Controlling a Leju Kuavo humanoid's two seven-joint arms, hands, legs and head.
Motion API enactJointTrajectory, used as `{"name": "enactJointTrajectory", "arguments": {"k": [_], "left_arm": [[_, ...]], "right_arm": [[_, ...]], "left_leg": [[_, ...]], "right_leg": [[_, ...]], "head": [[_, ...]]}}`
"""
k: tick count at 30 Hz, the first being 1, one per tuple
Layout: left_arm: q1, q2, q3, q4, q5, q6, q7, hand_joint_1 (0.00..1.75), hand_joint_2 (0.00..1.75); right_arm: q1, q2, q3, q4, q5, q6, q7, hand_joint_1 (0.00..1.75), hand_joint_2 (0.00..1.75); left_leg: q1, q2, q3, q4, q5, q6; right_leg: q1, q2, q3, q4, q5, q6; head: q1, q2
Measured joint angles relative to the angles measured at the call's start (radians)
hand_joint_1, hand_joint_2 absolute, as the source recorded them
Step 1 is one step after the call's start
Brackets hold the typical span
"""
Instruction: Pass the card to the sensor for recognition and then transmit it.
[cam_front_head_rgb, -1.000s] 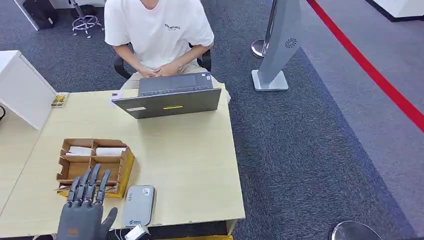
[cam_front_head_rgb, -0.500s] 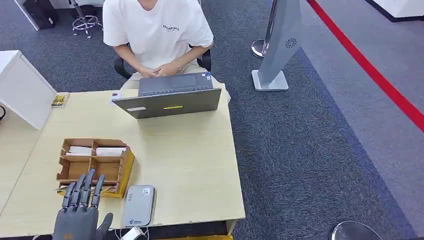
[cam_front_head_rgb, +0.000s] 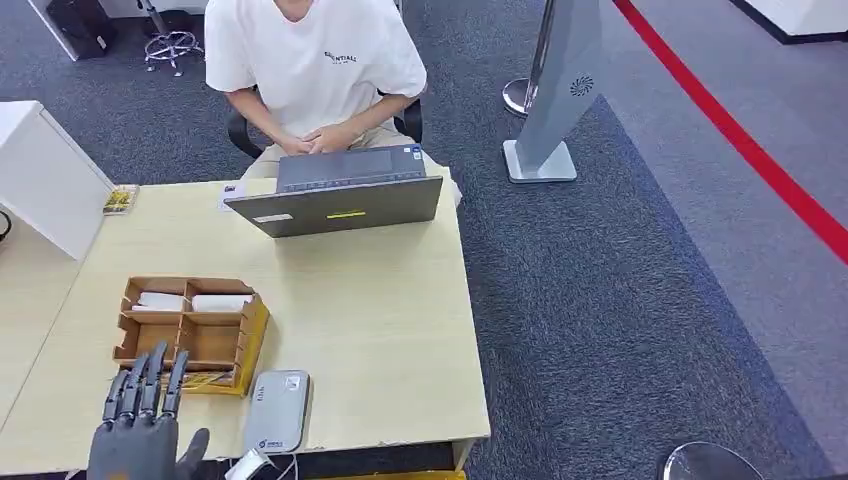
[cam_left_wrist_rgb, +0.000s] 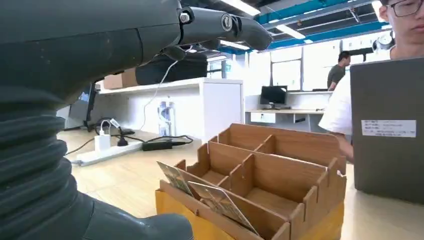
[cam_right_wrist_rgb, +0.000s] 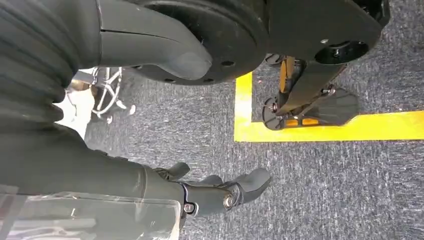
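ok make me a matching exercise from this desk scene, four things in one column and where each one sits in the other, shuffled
Things:
1. grey open laptop
2. brown cardboard divided box
3. flat grey card sensor
4. robot's dark left hand

Places:
A. near edge of the wooden table, beside the box
B. far edge, in front of the seated person in a white shirt
C. near corner, fingers spread over the box's front
D. left part of the table, cards leaning in its front compartment

Pairs: 1-B, 2-D, 3-A, 4-C
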Motion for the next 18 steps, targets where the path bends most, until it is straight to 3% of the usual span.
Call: {"name": "enactJointTrajectory", "arguments": {"k": [18], "left_arm": [[0.021, -0.054, 0.08, 0.0, -0.05, 0.04, 0.033, 0.0, 1.75]], "right_arm": [[0.001, 0.0, 0.0, 0.0, 0.017, 0.0, 0.008, 0.0, 1.75]], "left_leg": [[0.0, 0.0, 0.0, 0.0, 0.0, 0.0]], "right_leg": [[0.0, 0.0, 0.0, 0.0, 0.0, 0.0]], "head": [[0.0, 0.0]]}}
